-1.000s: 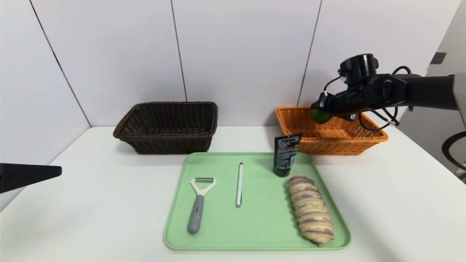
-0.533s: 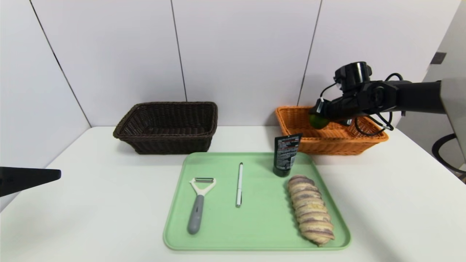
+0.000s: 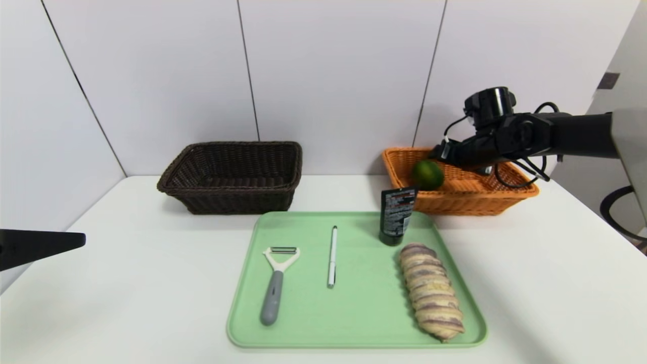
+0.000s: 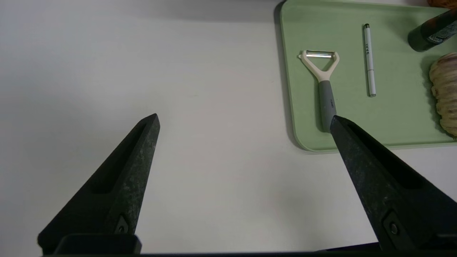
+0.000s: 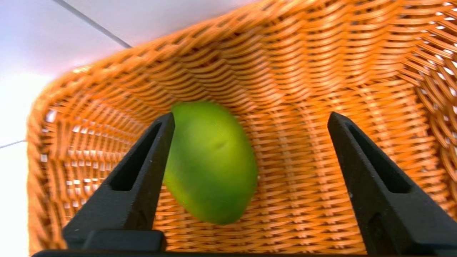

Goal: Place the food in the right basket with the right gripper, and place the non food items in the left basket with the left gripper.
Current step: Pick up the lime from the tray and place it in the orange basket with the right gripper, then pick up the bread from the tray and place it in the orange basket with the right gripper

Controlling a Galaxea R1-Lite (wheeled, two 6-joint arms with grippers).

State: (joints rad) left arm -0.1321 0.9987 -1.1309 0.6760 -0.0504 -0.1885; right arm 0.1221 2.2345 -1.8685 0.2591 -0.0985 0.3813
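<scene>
Right gripper (image 5: 250, 117) jaws spread wide, holding nothing; lime (image 5: 210, 160) loose just below them, against one jaw, inside the orange basket (image 3: 510, 194). First food item in. Left gripper (image 4: 244, 121) jaws fully open, empty, over bare bench (image 3: 126, 283), off to the side of the green tray (image 3: 364, 308). Left: bread loaf (image 3: 431, 290) for orange basket; peeler (image 3: 275, 283), pen (image 3: 332, 255), black tube (image 3: 397, 215) for brown basket (image 3: 232, 174), which looks empty.

The orange basket (image 5: 321, 89) is coarse woven wicker, as is the dark brown basket (image 3: 232, 177). The lime (image 5: 210, 160) looks smooth and waxy. The green tray (image 3: 364, 313) is matt plastic; the tabletop (image 3: 126, 283) is smooth white.
</scene>
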